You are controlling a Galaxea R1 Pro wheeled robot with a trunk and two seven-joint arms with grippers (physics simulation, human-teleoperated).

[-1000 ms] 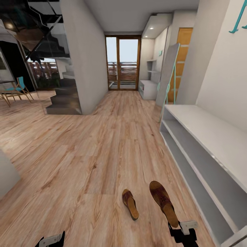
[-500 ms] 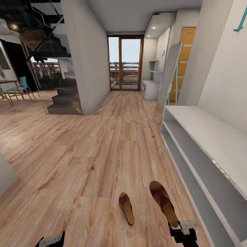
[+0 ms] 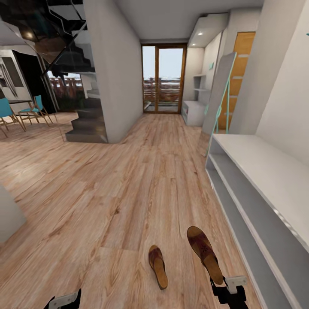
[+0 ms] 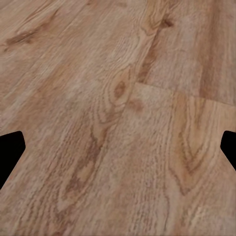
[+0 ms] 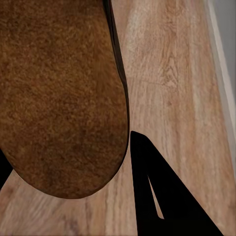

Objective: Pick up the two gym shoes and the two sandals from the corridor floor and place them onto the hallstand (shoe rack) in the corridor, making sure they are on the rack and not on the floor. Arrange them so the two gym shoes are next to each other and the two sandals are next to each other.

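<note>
One dark brown sandal (image 3: 205, 253) hangs over the corridor floor (image 3: 128, 193) with my right gripper (image 3: 224, 288) shut on its heel end. In the right wrist view its tan footbed (image 5: 59, 98) lies against a black finger (image 5: 162, 196). The other sandal (image 3: 158, 266) lies on the planks just to its left. My left gripper (image 3: 64, 301) hovers low at the near left, its fingertips (image 4: 10, 152) wide apart over bare planks. The hallstand (image 3: 194, 112), with staggered wall shelves above it, stands far down the corridor on the right. The gym shoes are out of view.
A low white shelf bench (image 3: 257, 171) with open tiers runs along the right wall beside me. A tall leaning mirror (image 3: 216, 98) stands beyond it. A staircase (image 3: 86, 124) and a wall corner (image 3: 116, 86) are on the left, a glass door (image 3: 165, 79) at the end.
The whole view has shifted a little to the right as the camera moved. The held sandal stayed in place at the right gripper; the loose sandal slid slightly lower and left in the picture.
</note>
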